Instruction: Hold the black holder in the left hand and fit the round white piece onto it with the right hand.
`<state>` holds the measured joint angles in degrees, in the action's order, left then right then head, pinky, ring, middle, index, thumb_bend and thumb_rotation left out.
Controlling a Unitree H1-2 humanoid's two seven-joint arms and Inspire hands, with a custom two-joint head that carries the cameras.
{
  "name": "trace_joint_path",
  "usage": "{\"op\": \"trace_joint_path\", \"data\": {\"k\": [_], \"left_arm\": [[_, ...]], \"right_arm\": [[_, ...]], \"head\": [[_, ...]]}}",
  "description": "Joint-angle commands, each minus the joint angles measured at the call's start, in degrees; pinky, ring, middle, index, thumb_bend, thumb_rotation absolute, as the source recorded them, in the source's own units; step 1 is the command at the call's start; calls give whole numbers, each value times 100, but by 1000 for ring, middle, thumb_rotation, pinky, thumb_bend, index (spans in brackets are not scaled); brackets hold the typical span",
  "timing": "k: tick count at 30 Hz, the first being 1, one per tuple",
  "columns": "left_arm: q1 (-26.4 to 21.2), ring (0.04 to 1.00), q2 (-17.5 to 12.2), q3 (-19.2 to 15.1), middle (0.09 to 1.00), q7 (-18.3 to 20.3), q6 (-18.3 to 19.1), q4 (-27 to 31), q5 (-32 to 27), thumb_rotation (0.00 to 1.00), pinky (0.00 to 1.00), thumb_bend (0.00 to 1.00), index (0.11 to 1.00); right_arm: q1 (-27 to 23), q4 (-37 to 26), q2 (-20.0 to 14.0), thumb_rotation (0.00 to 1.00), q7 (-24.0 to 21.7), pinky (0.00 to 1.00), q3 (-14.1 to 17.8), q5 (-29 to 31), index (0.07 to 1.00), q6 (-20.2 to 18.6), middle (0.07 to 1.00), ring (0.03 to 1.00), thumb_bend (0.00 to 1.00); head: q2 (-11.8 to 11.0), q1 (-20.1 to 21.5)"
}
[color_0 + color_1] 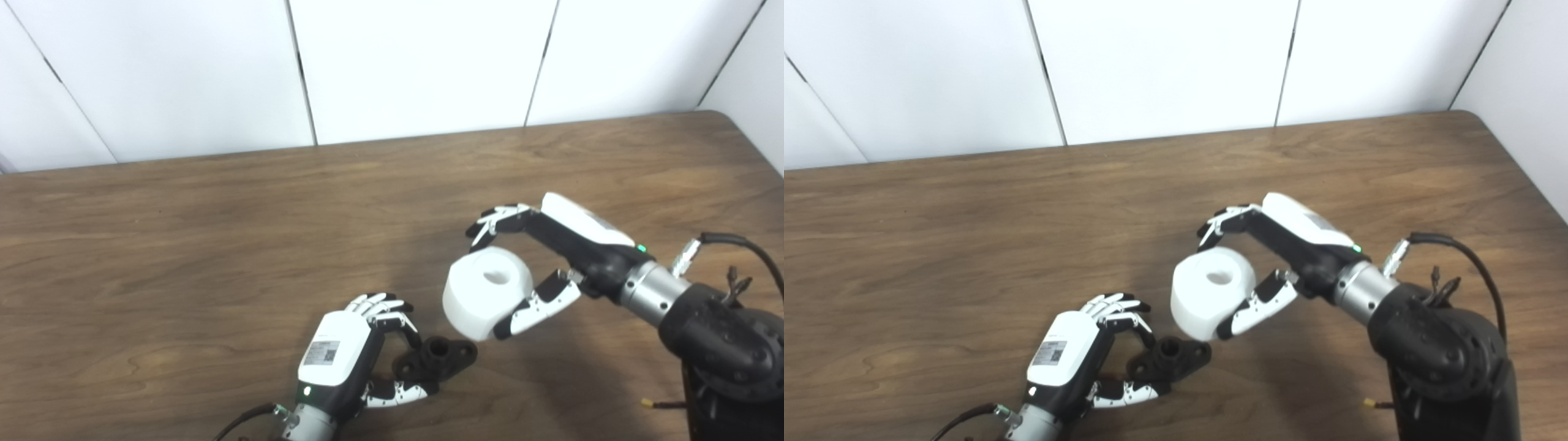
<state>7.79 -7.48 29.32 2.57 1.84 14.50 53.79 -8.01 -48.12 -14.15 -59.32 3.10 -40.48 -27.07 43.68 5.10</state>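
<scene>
A black holder (436,359) with a short upright tube and flat lobed base sits low near the table's front, gripped between the fingers and thumb of my left hand (352,355). My right hand (539,263) is shut on the round white piece (486,291), a thick cylinder with a hole in its top face. The white piece hangs just above and right of the holder, its lower edge close to the holder's right lobe (1199,351). Whether they touch is unclear.
The brown wooden table (245,233) runs back to white wall panels (416,67). Its rounded far right corner (729,116) shows. My right arm's dark forearm and cable (729,331) fill the lower right.
</scene>
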Motion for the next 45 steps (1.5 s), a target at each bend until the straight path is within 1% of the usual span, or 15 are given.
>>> {"op": "trace_joint_path", "data": {"k": [1, 8, 13, 18, 24, 31, 38, 45], "left_arm": [[123, 869, -56, 64, 791, 368, 234, -177, 131, 45, 885, 517, 488], [107, 867, -51, 64, 790, 385, 239, -159, 147, 45, 883, 518, 488], [112, 866, -61, 68, 787, 369, 215, -160, 144, 45, 884, 518, 488], [127, 867, -59, 76, 788, 393, 232, -144, 153, 45, 889, 518, 488], [126, 869, -35, 75, 789, 390, 231, -148, 114, 44, 890, 517, 488], [124, 867, -24, 91, 789, 394, 245, -156, 150, 45, 885, 518, 488], [107, 866, -14, 89, 791, 397, 256, -178, 161, 46, 882, 518, 488], [101, 867, -6, 93, 791, 414, 266, -171, 163, 45, 881, 518, 488]], "right_arm": [[-57, -210, 94, 129, -46, 966, 63, -89, 481, 17, 797, 903, 522], [104, -215, 326, 129, 44, 987, -35, -186, 481, 21, 796, 908, 522], [167, -226, 402, 129, 137, 993, -176, -310, 481, 18, 806, 921, 523], [206, -205, 447, 129, 289, 995, -405, -364, 481, 23, 810, 926, 523], [256, -86, 346, 130, 652, 970, -759, -405, 481, 160, 795, 907, 523], [380, 56, 184, 130, 1051, 960, -1012, -348, 481, 265, 793, 907, 523], [454, 196, 39, 130, 1363, 960, -1174, -299, 482, 391, 790, 908, 523], [451, 220, -88, 130, 1455, 943, -1220, -244, 482, 389, 790, 909, 523]], "head": [[33, 20], [83, 47], [69, 66], [77, 54], [69, 18], [64, -9], [64, 6], [68, 23]]}}
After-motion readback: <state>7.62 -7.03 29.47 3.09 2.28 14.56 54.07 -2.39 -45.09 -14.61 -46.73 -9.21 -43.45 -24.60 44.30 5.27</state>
